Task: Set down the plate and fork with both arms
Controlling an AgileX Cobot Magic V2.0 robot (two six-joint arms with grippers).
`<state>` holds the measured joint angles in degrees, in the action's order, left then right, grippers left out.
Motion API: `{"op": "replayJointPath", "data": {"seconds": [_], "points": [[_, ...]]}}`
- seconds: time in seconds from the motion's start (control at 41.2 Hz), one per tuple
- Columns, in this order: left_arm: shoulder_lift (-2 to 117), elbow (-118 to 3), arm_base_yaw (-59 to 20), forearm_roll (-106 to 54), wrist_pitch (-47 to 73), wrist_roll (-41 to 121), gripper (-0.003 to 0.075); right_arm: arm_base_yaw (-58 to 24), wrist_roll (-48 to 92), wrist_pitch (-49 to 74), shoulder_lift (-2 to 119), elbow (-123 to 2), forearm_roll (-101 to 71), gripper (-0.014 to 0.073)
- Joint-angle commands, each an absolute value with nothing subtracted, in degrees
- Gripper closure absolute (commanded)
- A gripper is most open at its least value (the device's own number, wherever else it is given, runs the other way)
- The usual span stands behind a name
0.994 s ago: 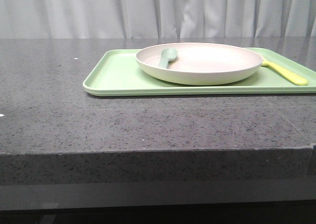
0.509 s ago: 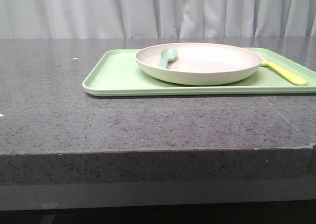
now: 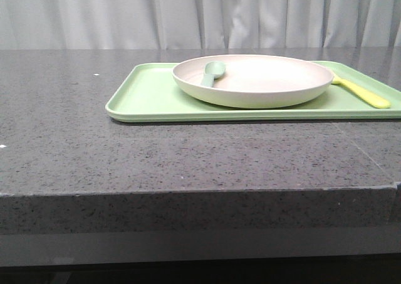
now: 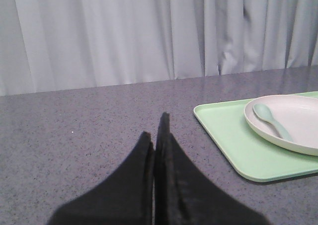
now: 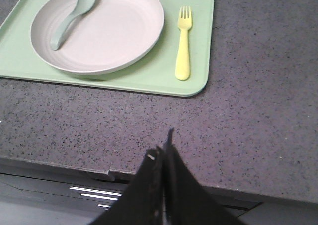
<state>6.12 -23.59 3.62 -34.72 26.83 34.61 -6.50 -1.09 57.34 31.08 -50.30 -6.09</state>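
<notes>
The plate (image 5: 99, 29) and fork (image 5: 183, 43) lie on the green tray (image 5: 196, 86), already placed. Both end effectors, left (image 4: 158, 135) and right (image 5: 164, 153), are pinched closed, holding nothing.

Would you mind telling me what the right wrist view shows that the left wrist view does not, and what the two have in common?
Only the right wrist view shows the yellow fork, lying on the green tray beside the plate, along with the table's front edge and the right gripper, jaws shut. Only the left wrist view shows the curtain behind the table and the left gripper, jaws also shut, over bare tabletop short of the tray. Both share the plate, the pale green spoon resting in it, the tray beneath, and the speckled grey table.
</notes>
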Motion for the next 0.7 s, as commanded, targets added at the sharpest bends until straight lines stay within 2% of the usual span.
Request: {"op": "replayJointPath", "data": {"seconds": [0.0, 0.121, 0.267, 0.315, 0.509, 0.679], "points": [[6.01, -22.13, 3.8, -36.71, 20.23, 34.59, 0.0738, -6.48, -0.55, 53.57, 31.38, -51.54, -5.84, 0.0661], [6.01, -17.44, 3.8, -33.55, 15.21, 30.95, 0.0738, -6.48, -0.55, 53.57, 31.38, -51.54, -5.84, 0.0661], [3.22, -11.53, 3.8, -10.2, 12.79, 3.61, 0.0738, -6.48, -0.55, 53.57, 31.38, -51.54, -5.84, 0.0661], [1.96, -9.36, 3.8, -5.82, 11.26, -0.48, 0.0738, -6.48, -0.55, 53.57, 31.38, -51.54, -5.84, 0.0661], [-1.66, -1.39, 3.8, -5.17, 0.0, -1.52, 0.0738, -6.48, -0.55, 53.59, 31.38, -51.54, -5.84, 0.0661], [-1.66, 0.54, 2.28, -4.2, -1.29, -1.52, 0.0738, -6.48, -0.55, 53.59, 31.38, -51.54, -5.84, 0.0661]]}}
